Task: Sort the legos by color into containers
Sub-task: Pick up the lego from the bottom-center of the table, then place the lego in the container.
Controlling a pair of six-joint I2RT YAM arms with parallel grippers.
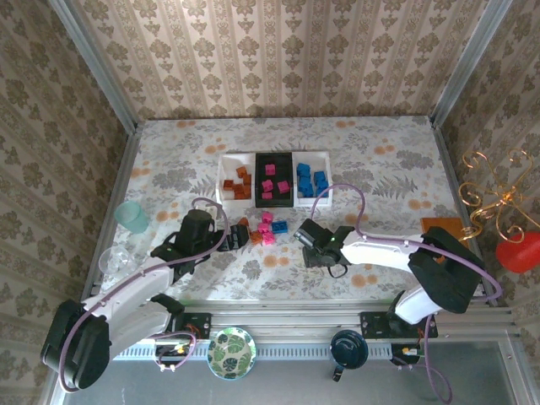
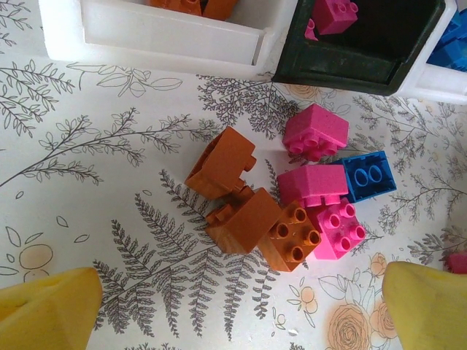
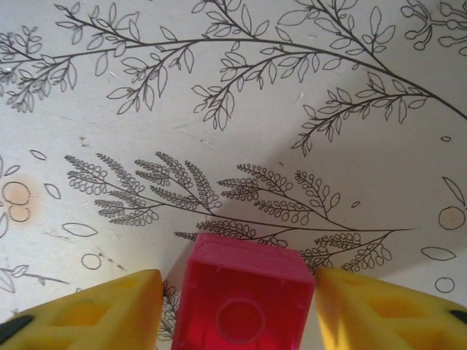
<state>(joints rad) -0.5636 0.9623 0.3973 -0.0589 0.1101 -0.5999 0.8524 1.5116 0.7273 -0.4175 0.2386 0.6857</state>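
The containers stand in a row at mid-table: a white tray (image 1: 224, 171) with orange legos, a black tray (image 1: 274, 156) with pink ones, and a white tray (image 1: 314, 155) with blue ones. A loose pile lies in front of them: orange bricks (image 2: 244, 219), pink bricks (image 2: 316, 131) and one blue brick (image 2: 370, 175). My left gripper (image 2: 241, 306) hangs open just short of the pile, touching nothing. My right gripper (image 3: 241, 299) is low over the cloth to the pile's right, closing on a pink lego (image 3: 244, 292) whose hollow underside faces the camera.
A teal cup (image 1: 132, 217) and a clear glass (image 1: 114, 261) stand at the left edge. A patterned plate (image 1: 231, 353) and a dark round object (image 1: 348, 348) sit on the front rail. A gold wire ornament (image 1: 494, 198) with a red ball (image 1: 519, 251) is at the right.
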